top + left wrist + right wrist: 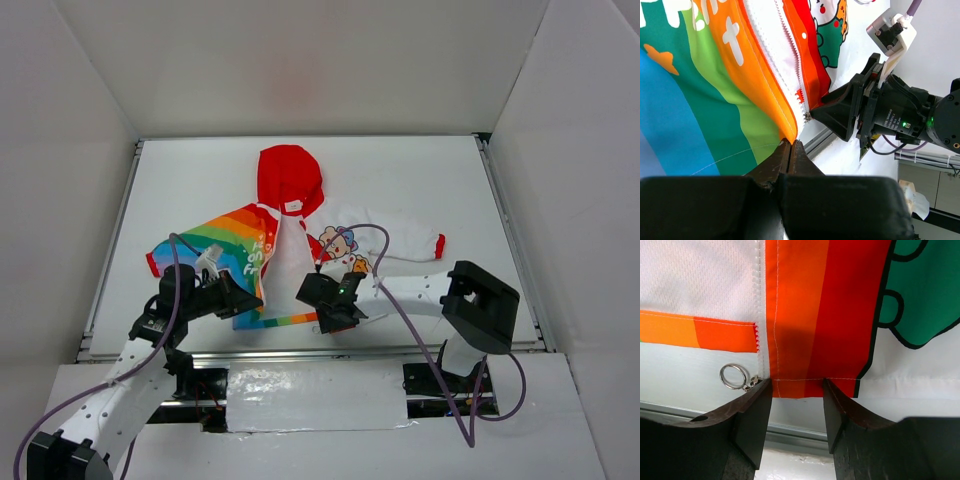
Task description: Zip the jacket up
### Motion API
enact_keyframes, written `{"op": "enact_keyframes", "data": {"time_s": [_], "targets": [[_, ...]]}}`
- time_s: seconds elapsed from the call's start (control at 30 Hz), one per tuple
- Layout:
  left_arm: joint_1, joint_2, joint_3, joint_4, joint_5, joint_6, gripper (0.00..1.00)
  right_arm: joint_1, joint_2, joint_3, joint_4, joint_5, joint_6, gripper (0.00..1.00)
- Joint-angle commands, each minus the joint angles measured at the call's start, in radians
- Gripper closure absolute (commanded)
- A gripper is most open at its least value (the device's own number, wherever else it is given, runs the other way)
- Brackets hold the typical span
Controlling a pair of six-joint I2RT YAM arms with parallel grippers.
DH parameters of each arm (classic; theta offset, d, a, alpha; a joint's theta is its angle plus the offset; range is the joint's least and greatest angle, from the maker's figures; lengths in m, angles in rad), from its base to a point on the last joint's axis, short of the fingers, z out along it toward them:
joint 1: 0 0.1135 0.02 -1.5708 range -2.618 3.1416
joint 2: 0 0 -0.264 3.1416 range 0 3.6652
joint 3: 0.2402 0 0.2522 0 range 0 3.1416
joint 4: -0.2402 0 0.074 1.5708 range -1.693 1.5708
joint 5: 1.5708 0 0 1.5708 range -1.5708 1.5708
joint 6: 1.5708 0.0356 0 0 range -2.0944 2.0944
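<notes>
The left arm [135, 370] comes up from its base at the near left and leans toward the far right, its wrist carried low. The left hand [790, 144] has its two fingers pressed tight together, and the tips nip the near hem of the jacket [715, 100]. Over on the right, the right arm [410, 288] bends at a bulky black elbow and runs almost level, reaching leftward. The right hand [796, 385] is tipped downward with its fingers well apart. They stand on either side of a strip of the hem, clamping nothing. The two hands sit close together, the right one just to the right of the left.
</notes>
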Motion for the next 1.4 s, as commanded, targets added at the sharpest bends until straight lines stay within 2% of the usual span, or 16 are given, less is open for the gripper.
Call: {"op": "enact_keyframes", "data": {"time_s": [0.0,0.13,0.37,0.67,1.37], "targets": [[0.000,0.001,0.004,0.038,0.028,0.015,1.00,0.012,0.002,-0.031,0.029,-0.001,0.018,0.48],[0.000,0.006,0.006,0.041,0.027,0.017,1.00,0.014,-0.054,-0.038,0.054,-0.015,0.011,0.47],[0.000,0.007,0.006,0.041,0.031,0.018,1.00,0.014,-0.012,-0.023,0.012,0.023,0.022,0.47],[0.000,0.027,0.007,0.053,0.040,0.018,1.00,0.014,-0.099,-0.032,-0.001,0.066,0.042,0.46],[0.000,0.009,0.000,0.062,0.056,0.017,1.00,0.014,0.007,-0.020,0.008,0.051,0.027,0.47]]}}
